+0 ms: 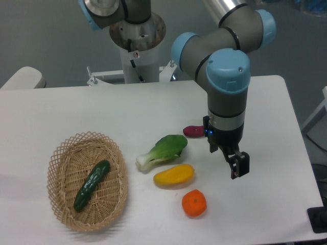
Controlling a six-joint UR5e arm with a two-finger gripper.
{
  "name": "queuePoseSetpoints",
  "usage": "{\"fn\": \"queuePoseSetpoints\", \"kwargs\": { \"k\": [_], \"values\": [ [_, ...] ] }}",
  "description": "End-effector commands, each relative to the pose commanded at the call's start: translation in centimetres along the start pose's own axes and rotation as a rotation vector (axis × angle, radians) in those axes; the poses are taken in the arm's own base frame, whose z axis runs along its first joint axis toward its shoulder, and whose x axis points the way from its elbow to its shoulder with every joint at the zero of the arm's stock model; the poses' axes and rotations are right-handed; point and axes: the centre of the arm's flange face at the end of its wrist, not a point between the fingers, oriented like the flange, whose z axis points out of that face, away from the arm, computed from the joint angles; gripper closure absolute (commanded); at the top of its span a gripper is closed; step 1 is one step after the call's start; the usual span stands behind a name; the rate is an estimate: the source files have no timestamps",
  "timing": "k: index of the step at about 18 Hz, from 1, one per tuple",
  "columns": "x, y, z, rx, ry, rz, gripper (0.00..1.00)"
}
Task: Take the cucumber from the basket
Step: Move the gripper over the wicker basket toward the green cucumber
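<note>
While the grey wall and grey floor fill the room behind, the white tabletop [61,107] takes most of the view; it is plain and smooth, with rounded corners. At its far edge stands the robot's round base [137,38], and the grey arm with blue caps [225,61] reaches over the right half. On the left side lies the basket [115,158], oval and woven, with a looped rim. Inside it the cucumber [92,185] lies diagonally on the woven bottom. Near the middle of the tabletop are the bok choy [163,151], then the yellow mango [174,175] just in front of it, the orange [194,202] closer to the front edge, and a small purple item [193,131] partly behind the arm. The tool [239,166] hangs to the right of the mango, well apart from the basket, holding nothing; how wide its fingers stand I cannot tell.
</note>
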Motion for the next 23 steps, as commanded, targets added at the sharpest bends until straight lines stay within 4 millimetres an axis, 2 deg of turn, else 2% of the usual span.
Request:
{"fn": "queuePoseSetpoints", "kwargs": {
  "k": [3, 7, 10, 12, 15, 17, 20, 23],
  "values": [
    [0.4, -1.7, -0.2, 0.004, 0.005, 0.019, 0.0],
    [2.5, -5.8, -0.7, 0.02, 0.024, -0.04, 0.0],
    [4.9, -9.8, 0.1, 0.043, 0.06, -0.105, 0.0],
    [7.1, -13.4, 0.2, 0.045, 0.08, -0.239, 0.0],
    [9.4, -19.1, 0.3, 0.049, 0.098, -0.383, 0.0],
    [11.1, -22.7, 1.5, 0.042, 0.127, -0.455, 0.0],
    [13.5, -26.6, 3.3, 0.019, 0.167, -0.598, 0.0],
    [15.7, -28.7, 5.9, 0.003, 0.199, -0.624, 0.0]
  ]
}}
